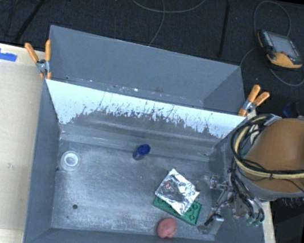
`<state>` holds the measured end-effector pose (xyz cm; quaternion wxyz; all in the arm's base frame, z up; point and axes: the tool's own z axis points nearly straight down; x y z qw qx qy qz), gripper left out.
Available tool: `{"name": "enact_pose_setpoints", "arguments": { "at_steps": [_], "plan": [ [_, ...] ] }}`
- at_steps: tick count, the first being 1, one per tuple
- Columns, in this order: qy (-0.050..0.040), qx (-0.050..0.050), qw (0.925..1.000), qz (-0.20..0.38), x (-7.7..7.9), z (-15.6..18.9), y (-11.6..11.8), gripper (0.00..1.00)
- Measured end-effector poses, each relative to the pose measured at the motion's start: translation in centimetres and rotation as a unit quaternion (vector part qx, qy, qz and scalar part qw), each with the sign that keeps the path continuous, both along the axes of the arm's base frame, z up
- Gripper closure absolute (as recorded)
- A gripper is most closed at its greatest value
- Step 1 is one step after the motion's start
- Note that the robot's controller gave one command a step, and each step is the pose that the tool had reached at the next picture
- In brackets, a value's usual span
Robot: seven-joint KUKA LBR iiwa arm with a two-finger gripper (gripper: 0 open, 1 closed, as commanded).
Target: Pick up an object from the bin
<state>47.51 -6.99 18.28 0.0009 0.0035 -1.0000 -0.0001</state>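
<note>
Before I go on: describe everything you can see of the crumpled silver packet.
The silver packet is a crumpled, shiny, foil-like wrapper, roughly square, with dark patches among its creases. It lies turned cornerwise in the bin floor's right half, resting on and partly covering a flat green studded plate. A pink ball lies apart, nearer the front wall; the gripper stands to its right, not touching it.

The left and middle of the bin (pixel 109 203) floor lie open, with only a small clear ring (pixel 70 160) at the left side and a blue piece (pixel 141 152) near the back, well apart. On the right, a crumpled silver packet (pixel 177 188) lies on a green plate (pixel 186 211), with a pink ball (pixel 166 228) near their front edge. They crowd the floor beside the end effector (pixel 211 221), close to the right side.
</note>
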Motion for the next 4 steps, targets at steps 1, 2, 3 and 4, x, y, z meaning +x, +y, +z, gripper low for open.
{"name": "enact_pose_setpoints", "arguments": {
  "at_steps": [1,2,3,4],
  "plan": [
    [0.0006,0.0,0.9954,-0.096,3.7,-11.2,1.6,0.0],
    [-0.0011,0.0,0.9956,-0.094,3.8,-10.9,1.6,1.0],
    [-0.0048,0.0,0.9956,-0.093,4.4,6.0,2.1,1.0],
    [0.0034,0.0,0.9923,-0.124,5.4,-8.6,3.7,1.0]
  ]
}}
